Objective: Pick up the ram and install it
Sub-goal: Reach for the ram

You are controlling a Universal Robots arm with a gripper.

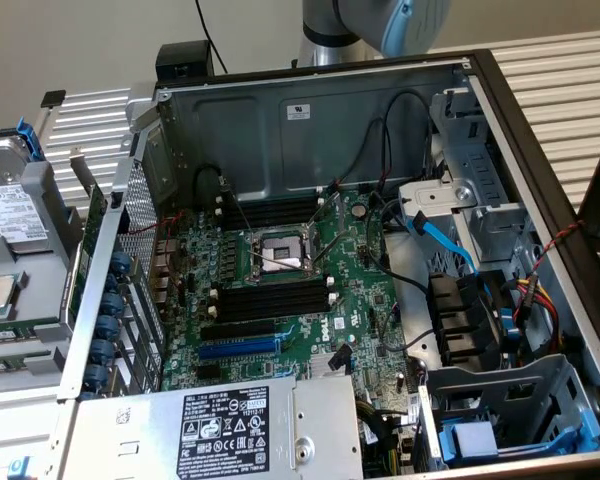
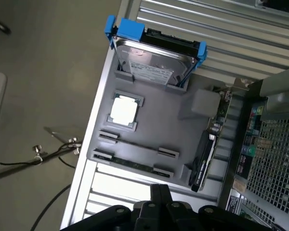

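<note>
The ram (image 2: 131,164) is a thin green stick standing on edge in the gray parts tray (image 2: 159,125), held between small end holders. My gripper (image 2: 160,191) hangs above the tray's edge close to the ram, its dark fingers pressed together with nothing between them. In the exterior view the open computer case shows the motherboard with empty black memory slots (image 1: 270,300) beside the CPU socket (image 1: 280,250). The robot arm (image 1: 380,22) reaches in from the top of that view.
The tray also holds a hard drive in a blue caddy (image 2: 154,62), a CPU chip (image 2: 124,109) and a black card (image 2: 202,161). The case's perforated wall (image 2: 274,159) stands beside the tray. A blue expansion slot (image 1: 235,348) and power supply (image 1: 220,430) sit near the memory slots.
</note>
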